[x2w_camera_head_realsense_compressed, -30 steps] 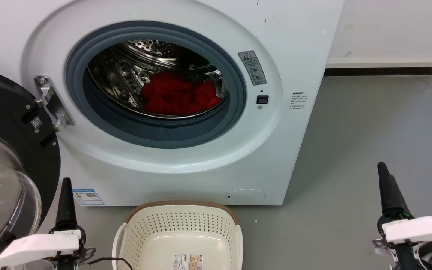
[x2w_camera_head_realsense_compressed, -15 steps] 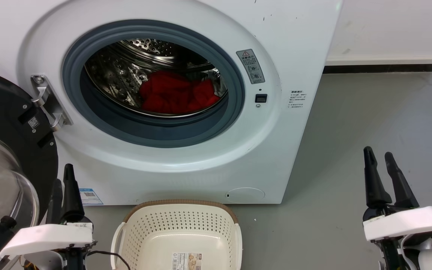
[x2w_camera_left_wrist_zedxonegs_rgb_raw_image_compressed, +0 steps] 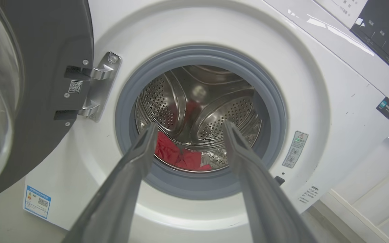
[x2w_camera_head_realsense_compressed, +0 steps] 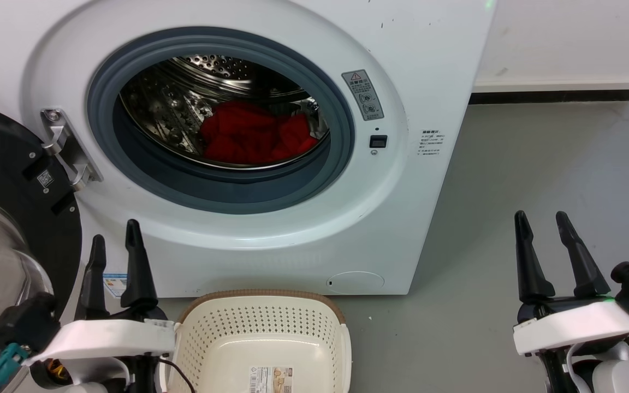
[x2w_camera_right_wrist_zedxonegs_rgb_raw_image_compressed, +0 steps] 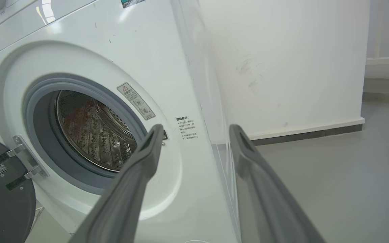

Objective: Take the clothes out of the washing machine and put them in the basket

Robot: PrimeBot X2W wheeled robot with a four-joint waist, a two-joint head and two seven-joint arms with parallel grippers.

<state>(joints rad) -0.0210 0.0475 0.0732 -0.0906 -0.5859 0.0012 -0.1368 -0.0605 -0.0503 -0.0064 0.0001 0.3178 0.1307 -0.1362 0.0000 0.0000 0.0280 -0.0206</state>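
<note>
Left gripper, right gripper risen, jaws spread.

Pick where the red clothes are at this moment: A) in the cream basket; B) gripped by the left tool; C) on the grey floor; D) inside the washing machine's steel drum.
D: the red clothes lie low in the steel drum of the washing machine, and the left tool and right tool stand open in front of it, holding nothing.
</note>
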